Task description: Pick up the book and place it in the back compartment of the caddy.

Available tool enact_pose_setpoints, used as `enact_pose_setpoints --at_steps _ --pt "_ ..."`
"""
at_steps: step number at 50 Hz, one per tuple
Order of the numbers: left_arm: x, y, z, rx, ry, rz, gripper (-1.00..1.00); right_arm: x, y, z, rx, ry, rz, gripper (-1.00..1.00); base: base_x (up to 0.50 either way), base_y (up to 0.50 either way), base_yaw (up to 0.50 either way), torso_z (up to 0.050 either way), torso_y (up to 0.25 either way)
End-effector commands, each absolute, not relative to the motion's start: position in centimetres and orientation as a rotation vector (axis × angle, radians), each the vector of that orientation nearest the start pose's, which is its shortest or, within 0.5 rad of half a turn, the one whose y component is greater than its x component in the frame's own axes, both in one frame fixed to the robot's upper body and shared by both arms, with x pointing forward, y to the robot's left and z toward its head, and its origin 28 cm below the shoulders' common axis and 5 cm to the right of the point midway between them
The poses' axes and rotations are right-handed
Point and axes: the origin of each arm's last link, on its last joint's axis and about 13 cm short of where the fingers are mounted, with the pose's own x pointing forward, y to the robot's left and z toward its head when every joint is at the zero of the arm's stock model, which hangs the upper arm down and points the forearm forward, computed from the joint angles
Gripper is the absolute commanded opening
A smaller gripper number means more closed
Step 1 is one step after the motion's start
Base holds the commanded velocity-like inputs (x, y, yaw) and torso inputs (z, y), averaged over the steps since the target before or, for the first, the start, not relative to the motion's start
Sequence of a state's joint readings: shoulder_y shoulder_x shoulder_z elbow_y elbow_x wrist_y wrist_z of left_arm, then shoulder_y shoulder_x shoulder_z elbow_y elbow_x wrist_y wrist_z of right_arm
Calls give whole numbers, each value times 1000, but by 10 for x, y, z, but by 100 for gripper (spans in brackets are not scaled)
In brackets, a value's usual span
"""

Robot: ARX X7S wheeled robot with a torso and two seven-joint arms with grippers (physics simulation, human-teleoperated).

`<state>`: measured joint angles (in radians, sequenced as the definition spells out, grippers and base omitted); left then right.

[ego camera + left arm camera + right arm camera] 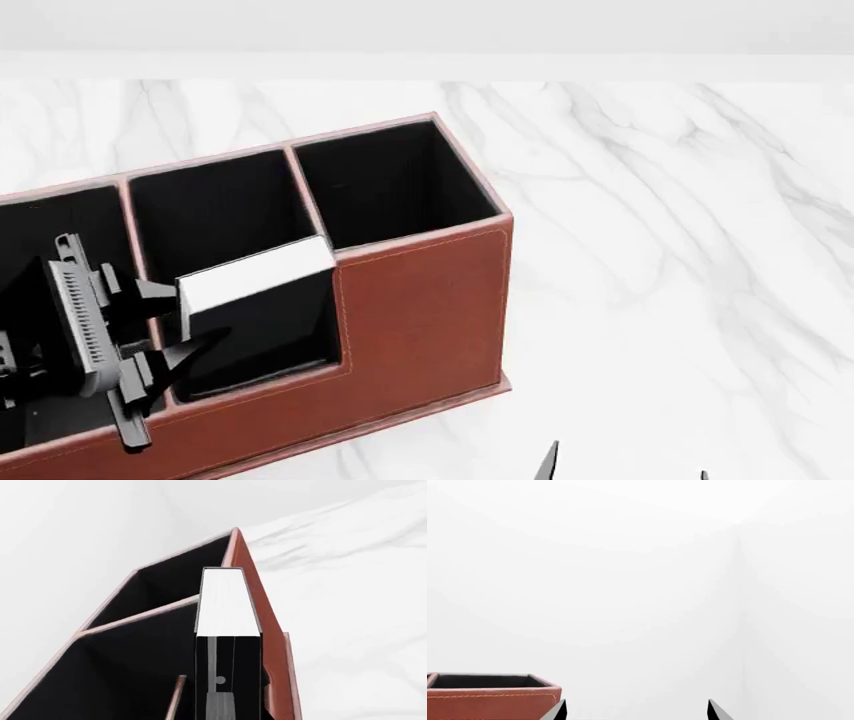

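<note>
The red-brown caddy point(427, 310) stands on the table, its tall square cell at the right end. The book point(254, 275), black with white page edges up, hangs tilted and partly down inside the front compartment point(267, 368), the low-walled middle cell. My left gripper point(174, 320) is shut on the book's left end. In the left wrist view the book point(227, 600) runs along the caddy's red-brown wall point(257, 605). Low at the front right, my right gripper point(625, 468) is open with nothing between its fingers, also open in its own view point(635, 711), with a corner of the caddy point(494, 700) beside it.
The white marble table point(667, 250) stretches right of the caddy. The tall end cell point(387, 180) adjoins the book's cell on the right. A thin divider separates the twin cell point(214, 210) behind it. The long cell point(54, 230) lies at the left.
</note>
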<state>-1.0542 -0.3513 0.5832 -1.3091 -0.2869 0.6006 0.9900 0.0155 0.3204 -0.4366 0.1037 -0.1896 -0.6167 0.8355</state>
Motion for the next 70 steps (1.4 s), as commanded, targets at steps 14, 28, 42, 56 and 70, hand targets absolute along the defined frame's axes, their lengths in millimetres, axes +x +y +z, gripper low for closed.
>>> enact_pose_setpoints --at_steps 14,28,42,56,70 --pt "392 328 129 399 -151 -795 100 193 -86 19 -149 -575 -233 100 0 0 0 1 0" --pt "361 320 139 418 -216 -812 100 194 -86 19 -153 -572 -235 100 0 0 0 0 0" --pt "305 300 142 430 -211 -762 100 195 -85 21 -159 -567 -237 100 0 0 0 0 0" --pt "270 281 156 491 -271 -742 100 201 -85 46 -185 -616 -253 100 0 0 0 0 0" --pt "236 275 179 537 -384 -725 100 190 -91 97 -227 -735 -293 100 0 0 0 0 0"
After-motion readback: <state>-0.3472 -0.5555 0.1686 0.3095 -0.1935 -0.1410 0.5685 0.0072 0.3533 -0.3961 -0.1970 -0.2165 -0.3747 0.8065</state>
